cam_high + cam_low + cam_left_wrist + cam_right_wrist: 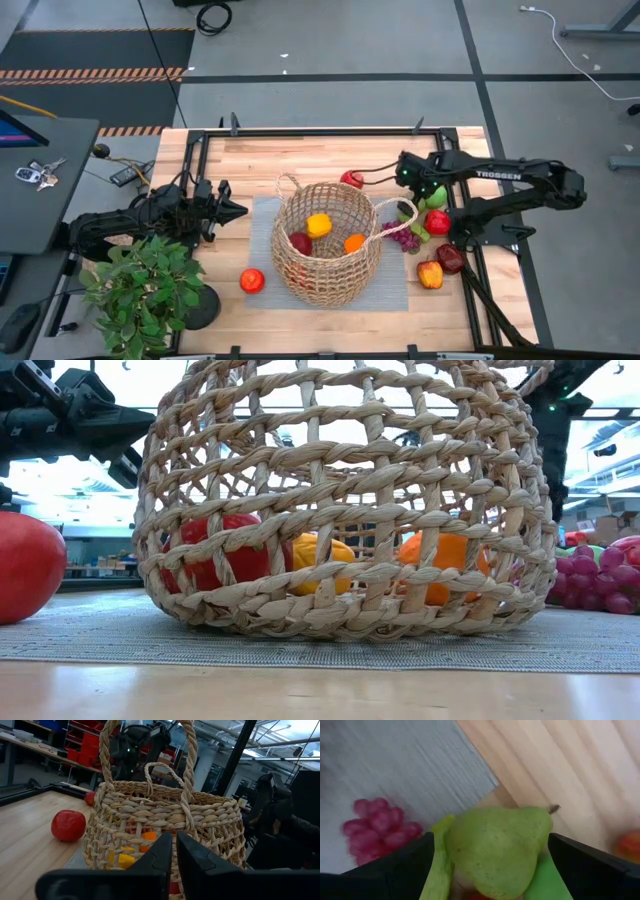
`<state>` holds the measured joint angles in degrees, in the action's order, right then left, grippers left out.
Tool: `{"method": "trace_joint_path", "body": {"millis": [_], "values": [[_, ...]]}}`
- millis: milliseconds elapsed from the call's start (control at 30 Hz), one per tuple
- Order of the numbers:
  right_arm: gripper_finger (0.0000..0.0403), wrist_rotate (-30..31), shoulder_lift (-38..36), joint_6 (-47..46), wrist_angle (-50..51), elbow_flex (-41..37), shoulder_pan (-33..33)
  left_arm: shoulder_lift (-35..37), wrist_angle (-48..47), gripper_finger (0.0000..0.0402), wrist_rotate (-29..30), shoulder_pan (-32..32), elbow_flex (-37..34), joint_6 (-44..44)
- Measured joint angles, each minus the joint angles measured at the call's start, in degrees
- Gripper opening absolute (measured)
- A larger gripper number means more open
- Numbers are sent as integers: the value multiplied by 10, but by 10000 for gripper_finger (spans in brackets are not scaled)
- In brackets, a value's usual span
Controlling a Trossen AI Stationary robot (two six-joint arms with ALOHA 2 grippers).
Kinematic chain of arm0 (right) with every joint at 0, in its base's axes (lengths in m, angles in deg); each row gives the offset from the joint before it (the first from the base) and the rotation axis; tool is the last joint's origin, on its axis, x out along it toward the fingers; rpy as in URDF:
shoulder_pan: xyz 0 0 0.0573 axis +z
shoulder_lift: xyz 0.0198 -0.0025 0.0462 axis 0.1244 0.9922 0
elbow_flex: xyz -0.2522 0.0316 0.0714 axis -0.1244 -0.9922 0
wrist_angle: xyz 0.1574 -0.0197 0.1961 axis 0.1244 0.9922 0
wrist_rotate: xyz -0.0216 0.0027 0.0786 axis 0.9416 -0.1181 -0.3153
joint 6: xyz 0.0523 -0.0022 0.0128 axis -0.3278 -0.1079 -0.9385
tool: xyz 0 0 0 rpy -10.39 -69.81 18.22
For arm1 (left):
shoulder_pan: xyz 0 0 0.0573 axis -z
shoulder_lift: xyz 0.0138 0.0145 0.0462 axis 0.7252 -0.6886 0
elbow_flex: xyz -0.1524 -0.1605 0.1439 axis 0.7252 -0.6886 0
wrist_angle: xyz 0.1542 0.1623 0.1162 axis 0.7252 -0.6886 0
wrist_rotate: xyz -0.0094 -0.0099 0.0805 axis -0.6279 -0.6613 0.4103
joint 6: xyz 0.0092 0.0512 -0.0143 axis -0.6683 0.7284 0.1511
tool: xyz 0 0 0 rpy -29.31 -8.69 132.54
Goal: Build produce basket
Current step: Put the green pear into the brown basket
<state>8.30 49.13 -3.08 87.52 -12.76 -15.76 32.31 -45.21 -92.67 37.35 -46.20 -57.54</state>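
Your wicker basket (327, 243) stands upright on the grey woven mat (262, 222) at the middle of the table (240, 160), and it already holds a yellow pepper (318, 225), an orange pepper (354, 242) and a dark red fruit (300, 242) (the low view shows the same three through the weave). Your right gripper (490, 851) is over the produce pile just right of the basket, its fingers spread wide on either side of a green pear (497, 847); you cannot tell from these views whether the pads actually touch it. Purple grapes (404, 238) lie on the mat's right edge beside the basket's right handle, with a red apple (437, 222), a dark red fruit (451, 258) and a red-and-yellow apple (430, 274) close by on the bare wood. Another red fruit (351, 179) sits just beyond the basket's far rim. A red tomato-like fruit (251, 280) rests alone near the basket's left side. Your left gripper (238, 210) waits left of the basket, fingers clenched together and empty. A potted green plant (143, 292) stands at the near left corner.
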Motion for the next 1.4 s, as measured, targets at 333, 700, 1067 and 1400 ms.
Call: {"method": "trace_joint_path", "body": {"millis": [333, 700, 1067, 1400], "values": [[393, 34, 0, -73, -22, -25, 21, 0, 0, 34, 0, 0, 0, 0], [380, 39, 56, -98, -36, -37, 25, 0, 0, 28, 0, 0, 0, 0], [353, 40, 62, -94, -49, -12, 41, 0, 0, 35, 0, 0, 0, 0], [352, 51, 7, -73, -67, 131, 58, 0, 0, 30, 0, 0, 0, 0]]}}
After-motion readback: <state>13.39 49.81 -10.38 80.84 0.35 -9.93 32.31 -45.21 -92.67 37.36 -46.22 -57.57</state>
